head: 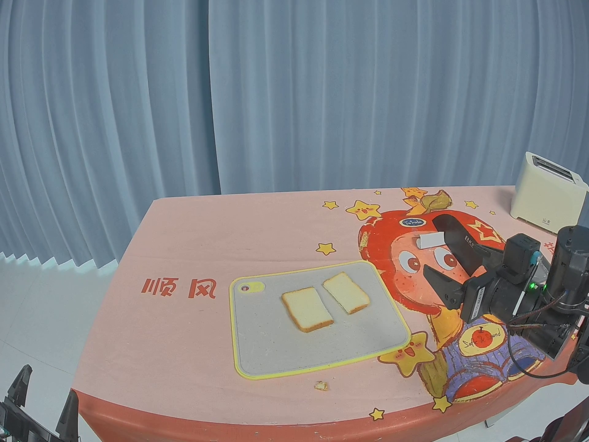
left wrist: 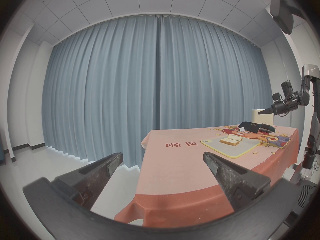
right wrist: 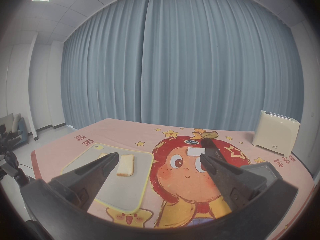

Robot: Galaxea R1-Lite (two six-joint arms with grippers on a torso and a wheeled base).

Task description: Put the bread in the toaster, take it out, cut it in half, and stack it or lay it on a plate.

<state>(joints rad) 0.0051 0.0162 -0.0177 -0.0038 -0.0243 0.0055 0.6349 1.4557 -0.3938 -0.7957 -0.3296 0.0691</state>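
My right tool (head: 451,260) covers one end of the knife (head: 457,234), right of the board (head: 319,351). Its finger (right wrist: 90,174) hides most of one bread half (right wrist: 103,155) on the board. A speck (head: 321,386) just before the board is too small to name. My left tool (head: 43,400) is cut off by the head view's edge.

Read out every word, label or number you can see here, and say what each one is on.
"顺风": large red characters on the tablecloth.
On the toaster: a low mark, too small to read.
On the knife blade: pale print, blurred.
On the blue oval badge of the cartoon face: too small to read.
On the apple badge: lettering blurred.
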